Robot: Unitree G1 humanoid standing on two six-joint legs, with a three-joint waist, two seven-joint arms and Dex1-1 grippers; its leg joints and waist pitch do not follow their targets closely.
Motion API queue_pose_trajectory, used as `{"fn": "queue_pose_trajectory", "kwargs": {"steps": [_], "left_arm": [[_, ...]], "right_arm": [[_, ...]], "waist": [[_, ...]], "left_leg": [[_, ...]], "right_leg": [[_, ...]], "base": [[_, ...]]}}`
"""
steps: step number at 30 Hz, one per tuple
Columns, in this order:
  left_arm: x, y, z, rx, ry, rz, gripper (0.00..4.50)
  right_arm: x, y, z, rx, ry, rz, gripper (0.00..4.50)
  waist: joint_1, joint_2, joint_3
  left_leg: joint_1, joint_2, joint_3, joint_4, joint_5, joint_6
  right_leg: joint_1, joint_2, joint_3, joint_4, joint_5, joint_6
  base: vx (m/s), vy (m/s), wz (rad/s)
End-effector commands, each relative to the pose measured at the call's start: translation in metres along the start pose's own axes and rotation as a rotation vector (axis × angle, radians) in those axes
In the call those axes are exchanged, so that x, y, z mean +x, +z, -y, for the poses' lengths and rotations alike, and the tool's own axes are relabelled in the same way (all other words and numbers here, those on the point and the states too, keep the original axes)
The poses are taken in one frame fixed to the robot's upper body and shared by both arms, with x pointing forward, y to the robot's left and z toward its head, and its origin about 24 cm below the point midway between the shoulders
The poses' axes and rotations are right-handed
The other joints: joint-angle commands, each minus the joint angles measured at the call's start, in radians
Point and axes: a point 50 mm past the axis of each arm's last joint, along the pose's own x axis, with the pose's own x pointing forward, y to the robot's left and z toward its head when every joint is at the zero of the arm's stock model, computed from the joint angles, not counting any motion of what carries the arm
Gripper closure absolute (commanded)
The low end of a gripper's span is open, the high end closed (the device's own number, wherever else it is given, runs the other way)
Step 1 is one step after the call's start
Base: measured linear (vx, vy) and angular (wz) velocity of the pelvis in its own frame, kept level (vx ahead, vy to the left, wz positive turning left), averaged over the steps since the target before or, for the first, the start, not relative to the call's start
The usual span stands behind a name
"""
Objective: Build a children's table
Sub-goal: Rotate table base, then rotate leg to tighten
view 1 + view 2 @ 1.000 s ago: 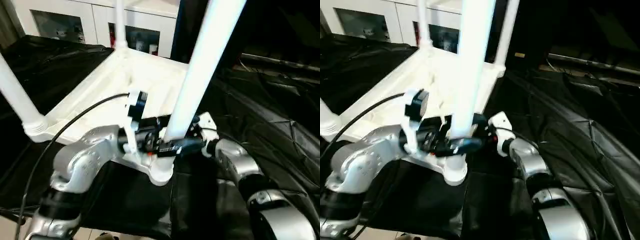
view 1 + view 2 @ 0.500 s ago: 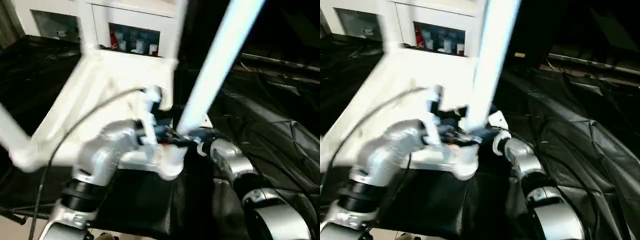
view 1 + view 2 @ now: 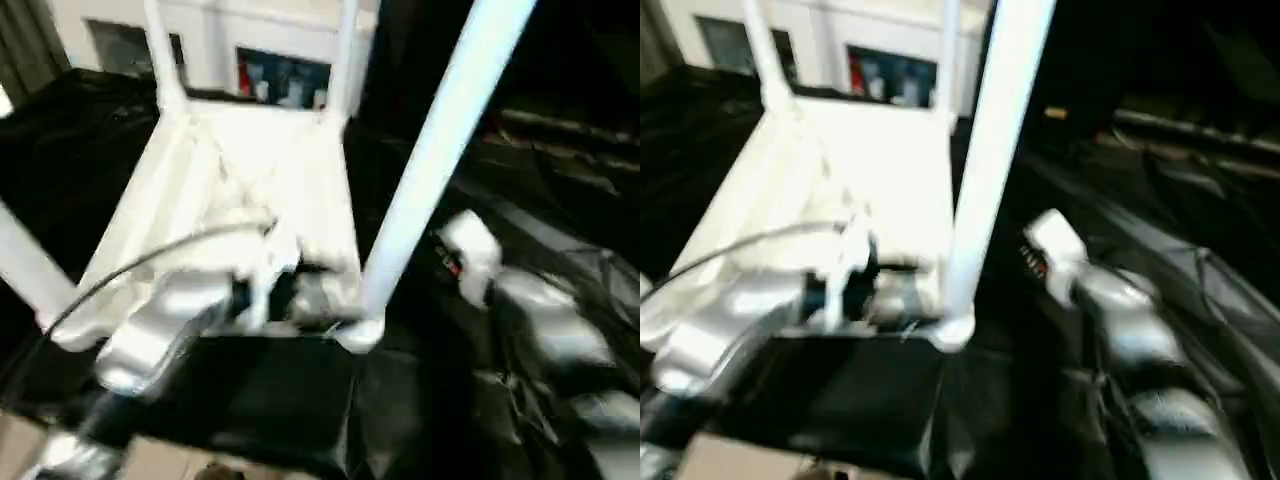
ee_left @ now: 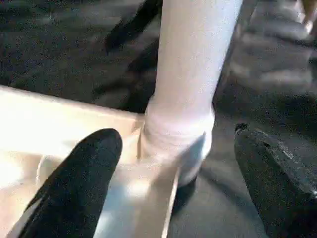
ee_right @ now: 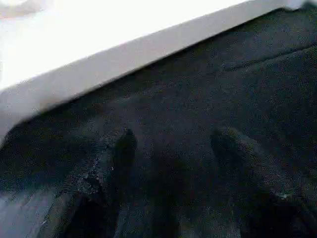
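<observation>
The children's table lies upside down on black cloth, its white underside [image 3: 250, 170] facing up with four white legs rising from the corners. The near right leg [image 3: 430, 170] stands in its corner socket [image 4: 176, 136]. My left gripper [image 4: 174, 135] is open, with one black finger [image 4: 84, 173] on each side of that socket and a gap to both. My right gripper [image 5: 173, 141] is open over the black cloth beside the tabletop's rim [image 5: 124, 54], nothing between its fingers. The right forearm [image 3: 540, 310] sits to the right of the leg.
The black-draped work table [image 3: 540, 200] stretches out to the right, and its front edge [image 3: 250, 440] runs close below the tabletop. White cabinets [image 3: 280, 40] stand behind. A black cable [image 3: 150, 265] loops over my left arm. Other legs rise at the far corners [image 3: 160, 50] and near left [image 3: 30, 270].
My right gripper has come off the base of the near right leg and drawn back to the right. The left gripper stays at the socket. The head view has shifted.
</observation>
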Motion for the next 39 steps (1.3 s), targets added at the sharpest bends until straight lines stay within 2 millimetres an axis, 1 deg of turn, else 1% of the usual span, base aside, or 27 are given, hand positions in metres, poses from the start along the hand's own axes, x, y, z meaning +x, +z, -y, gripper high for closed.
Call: {"fn": "queue_pose_trajectory", "kwargs": {"steps": [1,2,3,4,5,7,8,9,10,11,12,13,14,15,17,19,20,22,26,28,29,31,33,35,36,37,39], "left_arm": [[0.003,0.002,0.001,0.078,-0.011,-0.037,0.74],[0.002,-0.001,-0.002,0.113,0.002,-0.068,0.79],[0.002,-0.004,-0.006,0.128,0.004,-0.096,0.90],[0.002,-0.004,-0.006,0.128,0.004,-0.096,0.90],[0.002,-0.005,-0.007,0.125,-0.002,-0.103,1.05],[0.002,-0.008,-0.009,0.112,-0.029,-0.129,1.21],[0.003,-0.009,-0.011,0.093,-0.041,-0.135,1.26],[0.003,-0.010,-0.012,0.080,-0.049,-0.139,1.34],[0.003,-0.011,-0.013,0.059,-0.065,-0.145,1.43],[0.002,-0.012,-0.014,0.055,-0.078,-0.151,1.43],[0.002,-0.014,-0.015,0.062,-0.093,-0.174,1.60],[0.002,-0.014,-0.015,0.068,-0.093,-0.180,1.68],[0.002,-0.014,-0.015,0.070,-0.094,-0.181,1.68],[0.002,-0.015,-0.017,0.089,-0.096,-0.197,1.83],[0.002,-0.016,-0.017,0.099,-0.108,-0.206,1.93],[0.002,-0.017,-0.016,0.106,-0.122,-0.210,2.10],[0.003,-0.017,-0.016,0.110,-0.129,-0.210,2.16],[0.003,-0.019,-0.016,0.117,-0.133,-0.224,2.37],[0.002,-0.024,-0.021,0.128,-0.118,-0.248,2.59],[0.001,-0.025,-0.024,0.127,-0.111,-0.254,2.88],[-0.001,-0.026,-0.026,0.118,-0.105,-0.257,2.88],[-0.002,-0.026,-0.027,0.112,-0.103,-0.257,3.02],[-0.004,-0.028,-0.030,0.095,-0.094,-0.254,3.20],[-0.007,-0.032,-0.033,0.082,-0.096,-0.272,3.37],[-0.009,-0.035,-0.034,0.085,-0.095,-0.290,3.41],[-0.010,-0.037,-0.035,0.085,-0.093,-0.303,3.46],[-0.015,-0.038,-0.038,0.085,-0.083,-0.324,3.71]], "right_arm": [[-0.007,0.013,-0.002,-0.046,0.071,0.026,1.67],[-0.014,0.015,-0.005,-0.058,0.112,0.024,1.67],[-0.024,0.019,-0.008,-0.070,0.172,0.015,1.67],[-0.024,0.019,-0.008,-0.070,0.172,0.015,1.67],[-0.028,0.020,-0.010,-0.075,0.196,0.009,1.67],[-0.038,0.022,-0.014,-0.074,0.271,-0.024,1.67],[-0.043,0.023,-0.017,-0.072,0.312,-0.048,1.67],[-0.047,0.024,-0.019,-0.070,0.340,-0.065,1.67],[-0.049,0.025,-0.021,-0.072,0.356,-0.078,1.67],[-0.051,0.026,-0.022,-0.071,0.361,-0.082,1.67],[-0.051,0.027,-0.023,-0.072,0.363,-0.083,1.67],[-0.051,0.027,-0.023,-0.072,0.362,-0.083,1.67],[-0.051,0.027,-0.023,-0.072,0.362,-0.083,1.67],[-0.050,0.028,-0.024,-0.072,0.361,-0.078,1.67],[-0.049,0.029,-0.026,-0.069,0.360,-0.075,1.67],[-0.048,0.030,-0.027,-0.067,0.363,-0.074,1.67],[-0.047,0.031,-0.029,-0.063,0.367,-0.073,1.67],[-0.045,0.032,-0.031,-0.061,0.373,-0.070,1.67],[-0.042,0.036,-0.033,-0.060,0.382,-0.058,1.67],[-0.041,0.037,-0.035,-0.060,0.387,-0.056,1.67],[-0.041,0.038,-0.036,-0.059,0.395,-0.054,1.67],[-0.041,0.038,-0.037,-0.058,0.398,-0.054,1.67],[-0.040,0.038,-0.038,-0.059,0.406,-0.054,1.67],[-0.040,0.037,-0.039,-0.062,0.414,-0.061,1.67],[-0.040,0.037,-0.039,-0.063,0.415,-0.063,1.67],[-0.040,0.037,-0.039,-0.064,0.416,-0.063,1.67],[-0.041,0.038,-0.038,-0.064,0.413,-0.064,1.67]], "waist": [[0.003,0.010,-0.064],[0.004,0.008,-0.066],[0.008,0.008,-0.062],[0.009,0.008,-0.064],[0.007,0.007,-0.064],[0.012,0.006,-0.065],[0.014,0.007,-0.066],[0.010,0.012,-0.066],[0.016,0.010,-0.068],[0.015,0.011,-0.068],[0.016,0.011,-0.069],[0.016,0.009,-0.069],[0.015,0.014,-0.070],[0.013,0.012,-0.071],[0.014,0.009,-0.071],[0.016,0.011,-0.072],[0.016,0.008,-0.073],[0.018,0.011,-0.074],[0.020,0.009,-0.074],[0.022,0.008,-0.073],[0.023,0.009,-0.071],[0.023,0.009,-0.072],[0.024,0.008,-0.069],[0.025,0.008,-0.069],[0.024,0.008,-0.066],[0.024,0.008,-0.066],[0.024,0.008,-0.065]], "left_leg": [[0.014,0.022,-0.011,-0.069,-0.263,0.024],[0.014,0.023,-0.012,-0.068,-0.266,0.024],[0.016,0.024,-0.013,-0.069,-0.274,0.028],[0.016,0.025,-0.014,-0.069,-0.275,0.028],[0.014,0.024,-0.014,-0.070,-0.277,0.027],[0.015,0.023,-0.015,-0.069,-0.274,0.024],[0.018,0.026,-0.015,-0.068,-0.274,0.025],[0.015,0.022,-0.014,-0.068,-0.279,0.029],[0.014,0.022,-0.015,-0.068,-0.269,0.030],[0.016,0.022,-0.015,-0.067,-0.270,0.032],[0.013,0.023,-0.016,-0.067,-0.267,0.029],[0.011,0.023,-0.018,-0.068,-0.260,0.027],[0.012,0.024,-0.018,-0.068,-0.259,0.024],[0.014,0.024,-0.017,-0.065,-0.257,0.023],[0.014,0.023,-0.016,-0.065,-0.252,0.026],[0.012,0.025,-0.017,-0.066,-0.239,0.026],[0.013,0.025,-0.016,-0.065,-0.237,0.027],[0.013,0.025,-0.016,-0.065,-0.228,0.028],[0.013,0.024,-0.015,-0.064,-0.226,0.028],[0.013,0.024,-0.016,-0.065,-0.231,0.023],[0.015,0.024,-0.016,-0.065,-0.240,0.021],[0.015,0.024,-0.016,-0.065,-0.243,0.019],[0.017,0.023,-0.016,-0.065,-0.262,0.015],[0.018,0.023,-0.017,-0.065,-0.269,0.011],[0.017,0.021,-0.019,-0.066,-0.284,0.009],[0.017,0.021,-0.020,-0.066,-0.290,0.007],[0.019,0.020,-0.021,-0.066,-0.299,0.005]], "right_leg": [[0.048,-0.053,0.038,-0.083,-0.332,-0.163],[0.050,-0.054,0.038,-0.083,-0.338,-0.158],[0.047,-0.053,0.039,-0.087,-0.354,-0.143],[0.046,-0.056,0.040,-0.084,-0.357,-0.140],[0.046,-0.057,0.039,-0.085,-0.368,-0.141],[0.048,-0.057,0.038,-0.089,-0.393,-0.133],[0.045,-0.059,0.040,-0.087,-0.381,-0.138],[0.047,-0.055,0.038,-0.090,-0.377,-0.144],[0.049,-0.057,0.039,-0.088,-0.372,-0.141],[0.046,-0.058,0.039,-0.089,-0.374,-0.144],[0.048,-0.061,0.037,-0.087,-0.377,-0.146],[0.049,-0.061,0.037,-0.086,-0.383,-0.142],[0.048,-0.063,0.037,-0.085,-0.375,-0.147],[0.047,-0.061,0.037,-0.085,-0.360,-0.155],[0.047,-0.060,0.037,-0.086,-0.351,-0.160],[0.050,-0.061,0.037,-0.080,-0.323,-0.167],[0.050,-0.061,0.038,-0.080,-0.317,-0.168],[0.050,-0.062,0.037,-0.078,-0.298,-0.177],[0.051,-0.063,0.038,-0.078,-0.307,-0.167],[0.051,-0.065,0.038,-0.080,-0.325,-0.162],[0.048,-0.064,0.037,-0.082,-0.339,-0.161],[0.049,-0.064,0.037,-0.082,-0.342,-0.160],[0.046,-0.065,0.037,-0.087,-0.384,-0.150],[0.045,-0.066,0.036,-0.091,-0.422,-0.135],[0.044,-0.066,0.034,-0.098,-0.470,-0.116],[0.044,-0.067,0.033,-0.099,-0.488,-0.108],[0.041,-0.068,0.032,-0.105,-0.530,-0.090]], "base": [[0.000,0.000,0.00],[0.000,0.000,0.00],[0.000,0.000,0.00],[0.000,0.000,0.00],[0.000,0.000,0.00],[0.000,0.000,0.00],[0.000,0.000,0.00],[0.000,0.000,0.00],[0.000,0.000,0.00],[0.000,0.000,0.00],[0.000,0.000,0.00],[0.000,0.000,0.00],[0.000,0.000,0.00],[0.000,0.000,0.00],[0.000,0.000,0.00],[0.000,0.000,0.00],[0.000,0.000,0.00],[0.000,0.000,0.00],[0.000,0.000,0.00],[0.000,0.000,0.00],[0.000,0.000,0.00],[0.000,0.000,0.00],[0.000,0.000,0.00],[0.000,0.000,0.00],[0.000,0.000,0.00],[0.000,0.000,0.00],[0.000,0.000,0.00]]}}
